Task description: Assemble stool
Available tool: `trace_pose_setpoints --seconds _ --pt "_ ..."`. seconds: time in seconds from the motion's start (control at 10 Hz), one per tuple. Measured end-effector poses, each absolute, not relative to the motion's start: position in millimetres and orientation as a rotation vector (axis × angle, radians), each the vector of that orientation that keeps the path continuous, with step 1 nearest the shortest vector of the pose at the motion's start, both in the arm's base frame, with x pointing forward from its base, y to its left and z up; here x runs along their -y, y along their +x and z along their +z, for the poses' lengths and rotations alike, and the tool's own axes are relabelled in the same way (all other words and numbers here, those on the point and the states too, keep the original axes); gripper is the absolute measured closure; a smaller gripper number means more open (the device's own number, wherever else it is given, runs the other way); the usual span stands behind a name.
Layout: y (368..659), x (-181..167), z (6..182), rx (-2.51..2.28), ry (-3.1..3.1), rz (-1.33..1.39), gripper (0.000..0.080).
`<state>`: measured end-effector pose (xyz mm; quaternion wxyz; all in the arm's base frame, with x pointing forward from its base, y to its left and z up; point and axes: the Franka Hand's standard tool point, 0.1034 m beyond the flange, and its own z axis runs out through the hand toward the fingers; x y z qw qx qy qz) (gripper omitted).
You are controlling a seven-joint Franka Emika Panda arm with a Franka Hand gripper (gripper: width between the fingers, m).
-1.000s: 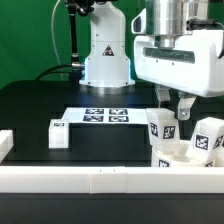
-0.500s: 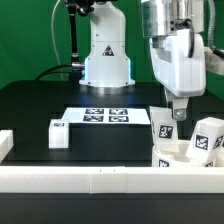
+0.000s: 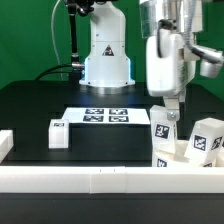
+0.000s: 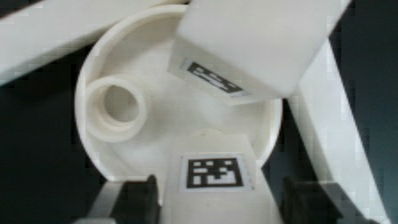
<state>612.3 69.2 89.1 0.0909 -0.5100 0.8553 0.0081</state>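
Green backdrop [image 3: 25,40], matte black table [image 3: 30,105]

Smooth white plastic seat [image 4: 134,55], matt black table [image 3: 40,100]

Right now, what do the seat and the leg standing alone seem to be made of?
Seat: probably white plastic, smooth, faintly glossy, with a moulded hole. Lone leg: seemingly the same white plastic, matte, carrying a printed black-and-white tag.

The round white seat [image 4: 125,140] shows 1 hole [image 4: 116,105] in its face. A tagged leg [image 4: 215,165] stands at the seat's near edge, clamped between the 2 fingers [image 4: 128,200] of the gripper [image 4: 217,197]. Another leg [image 4: 258,40] stands at the seat's far edge.
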Motion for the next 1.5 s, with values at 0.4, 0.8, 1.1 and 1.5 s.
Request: trace_pose_setpoints --seconds 0.4,0.8,1.1,1.5 --pt "612.4 -72.4 89.2 -2.541 -1.501 0.044 0.0228" --pt "616.0 -73.1 105.8 -2.421 -1.634 0.027 0.0153" --pt "613.8 -76.3 104.4 -2.228 -1.906 0.016 0.0151" --pt "612.9 -80.6 106.2 -1.827 -2.339 -0.006 0.0151"
